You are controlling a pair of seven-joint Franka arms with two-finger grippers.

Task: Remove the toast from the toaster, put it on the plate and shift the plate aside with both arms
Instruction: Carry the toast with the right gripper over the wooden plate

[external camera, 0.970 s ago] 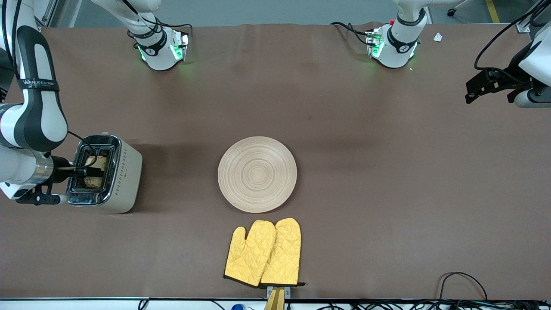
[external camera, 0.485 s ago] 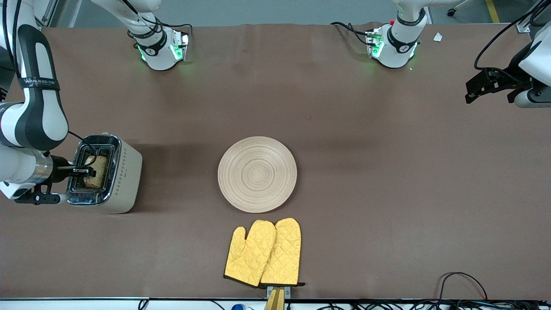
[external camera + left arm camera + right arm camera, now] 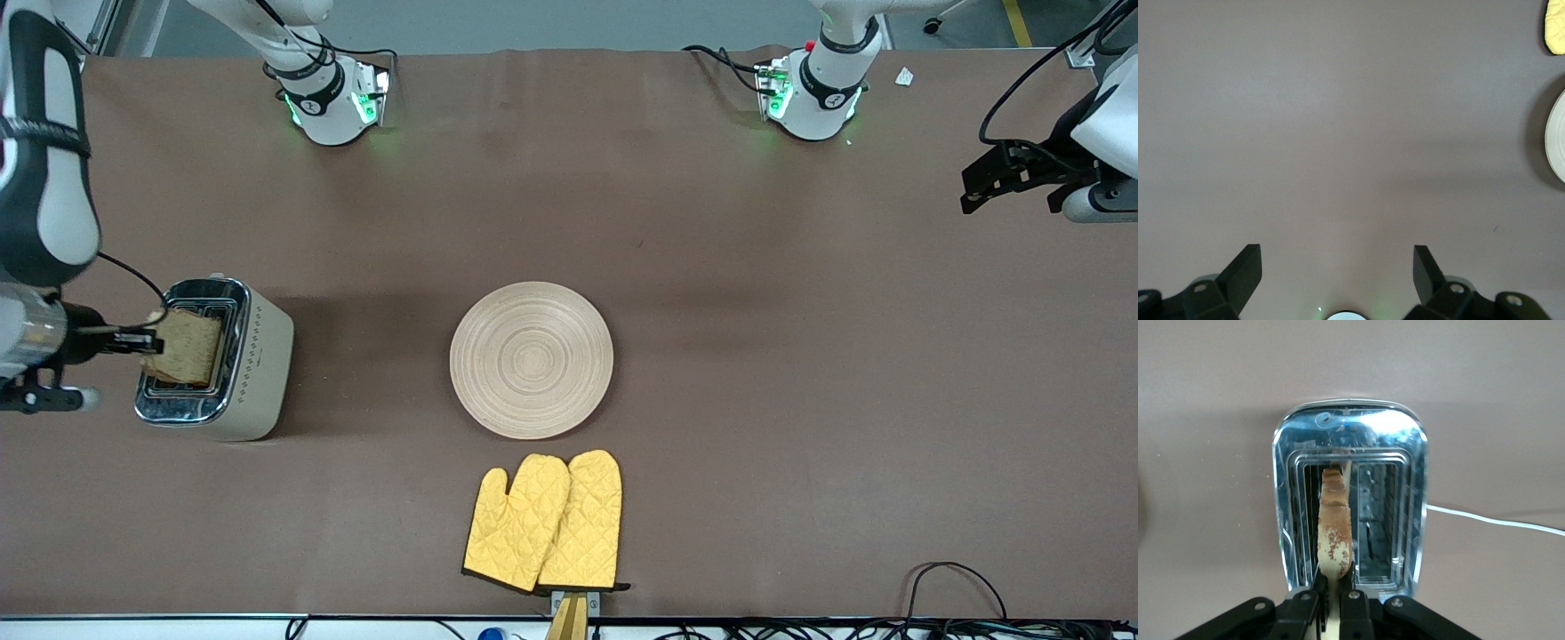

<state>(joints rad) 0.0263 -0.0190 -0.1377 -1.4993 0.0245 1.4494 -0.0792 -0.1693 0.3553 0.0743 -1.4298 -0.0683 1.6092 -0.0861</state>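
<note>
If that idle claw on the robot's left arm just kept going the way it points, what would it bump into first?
Probably just the bare brown table: the open left gripper points straight at it, with nothing between.

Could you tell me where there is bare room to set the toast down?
The plate is bare. Open tabletop lies between it and the toaster, and toward the left gripper. Crowded: the yellow mitts by the plate's camera-side rim. The right gripper holds the toast above the toaster.
</note>
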